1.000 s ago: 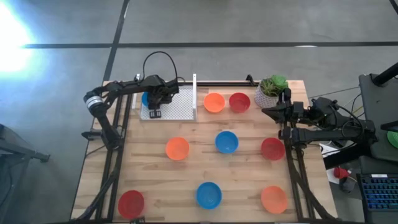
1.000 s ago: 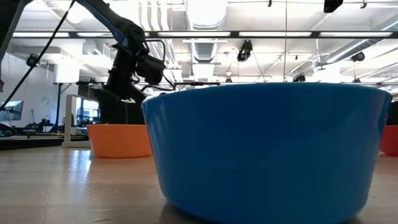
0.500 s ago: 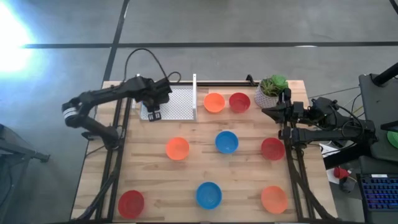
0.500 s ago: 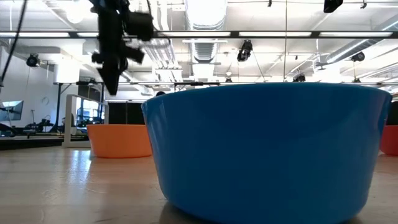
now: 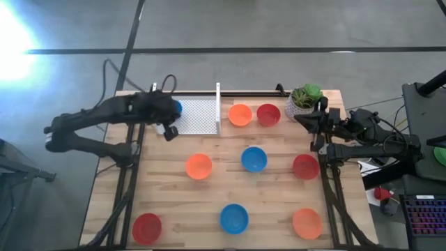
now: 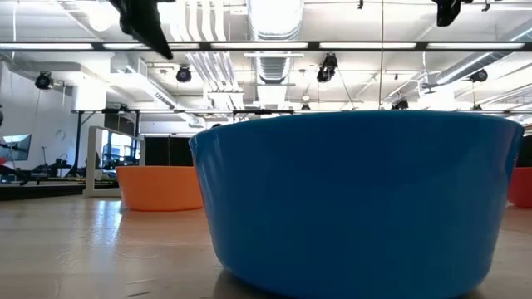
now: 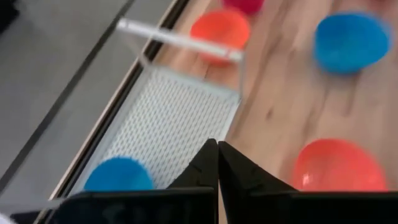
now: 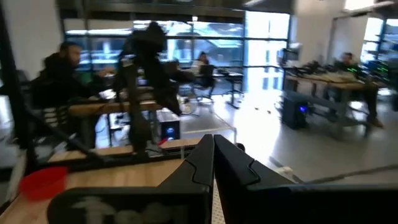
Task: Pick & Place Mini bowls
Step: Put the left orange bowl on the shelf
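Nine mini bowls show in the high view. A blue bowl (image 5: pixel 174 107) sits in the white mesh tray (image 5: pixel 198 117), also the blue bowl (image 7: pixel 118 175) in the left wrist view. On the table stand an orange bowl (image 5: pixel 240 115), a red bowl (image 5: pixel 268 114), an orange bowl (image 5: pixel 198 166), a blue bowl (image 5: pixel 254 159), a red bowl (image 5: pixel 305 166), a red bowl (image 5: pixel 147 227), a blue bowl (image 5: pixel 234 218) and an orange bowl (image 5: pixel 306 223). My left gripper (image 5: pixel 168 131) (image 7: pixel 216 148) hangs shut above the tray's near left corner, holding nothing. My right gripper (image 5: pixel 312 124) (image 8: pixel 213 144) waits shut by the right edge.
A white plant pot (image 5: pixel 304 103) with a green plant stands at the far right corner, beside my right gripper. The tray has an upright wall (image 5: pixel 217 108) on its right side. The near blue bowl (image 6: pixel 357 199) fills the low view. People sit at desks beyond the table.
My left gripper has risen from low over the tray, its arm swinging out past the table's left edge. The blue bowl has stayed in the tray's far left corner.
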`<action>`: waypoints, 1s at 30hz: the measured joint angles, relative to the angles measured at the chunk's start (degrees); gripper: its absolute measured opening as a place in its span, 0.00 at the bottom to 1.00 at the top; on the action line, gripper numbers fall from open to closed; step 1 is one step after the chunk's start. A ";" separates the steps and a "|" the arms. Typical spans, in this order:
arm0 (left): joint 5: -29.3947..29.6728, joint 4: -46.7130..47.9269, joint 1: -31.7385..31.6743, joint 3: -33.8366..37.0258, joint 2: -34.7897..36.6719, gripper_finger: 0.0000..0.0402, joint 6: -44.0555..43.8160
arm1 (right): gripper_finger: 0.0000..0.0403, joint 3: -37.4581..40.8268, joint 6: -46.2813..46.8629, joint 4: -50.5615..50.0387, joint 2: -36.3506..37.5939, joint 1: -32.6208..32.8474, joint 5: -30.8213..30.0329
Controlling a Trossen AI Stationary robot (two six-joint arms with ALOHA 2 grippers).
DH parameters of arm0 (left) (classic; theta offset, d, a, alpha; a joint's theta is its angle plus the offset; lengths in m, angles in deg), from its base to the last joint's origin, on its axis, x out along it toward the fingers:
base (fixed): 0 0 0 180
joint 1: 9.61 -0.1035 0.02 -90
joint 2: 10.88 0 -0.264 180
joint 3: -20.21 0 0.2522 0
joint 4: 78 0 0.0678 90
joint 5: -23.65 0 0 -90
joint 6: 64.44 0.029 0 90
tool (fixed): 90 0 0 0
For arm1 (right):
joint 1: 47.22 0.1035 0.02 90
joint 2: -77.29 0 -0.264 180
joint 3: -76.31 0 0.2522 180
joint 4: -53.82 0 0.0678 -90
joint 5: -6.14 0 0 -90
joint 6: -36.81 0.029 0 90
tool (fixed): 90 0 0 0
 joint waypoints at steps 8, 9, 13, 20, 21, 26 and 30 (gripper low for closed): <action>0.09 -0.89 7.04 0.23 4.87 0.00 -5.59 | 0.02 0.00 0.74 0.04 0.00 0.00 -0.60; 0.09 -0.95 8.07 0.42 5.10 0.00 -6.14 | 0.02 0.00 1.23 0.04 0.00 0.02 -0.67; -0.15 -1.04 11.72 2.12 5.62 0.00 -9.79 | 0.02 0.00 1.47 0.04 -0.02 0.00 -0.90; -3.87 -1.10 15.52 5.40 4.15 0.00 -12.99 | 0.02 0.00 0.56 0.06 -0.01 0.00 -0.97; -4.48 -1.16 15.70 5.71 3.87 0.00 -13.80 | 0.02 0.00 0.31 0.06 -0.02 0.00 -0.97; -8.90 -1.04 15.75 7.92 2.17 0.00 -14.55 | 0.02 0.00 -0.32 0.05 -0.01 0.00 -0.97; -9.70 -1.01 15.73 8.82 0.71 0.00 -12.98 | 0.02 0.00 -3.18 0.05 -0.02 0.02 -0.92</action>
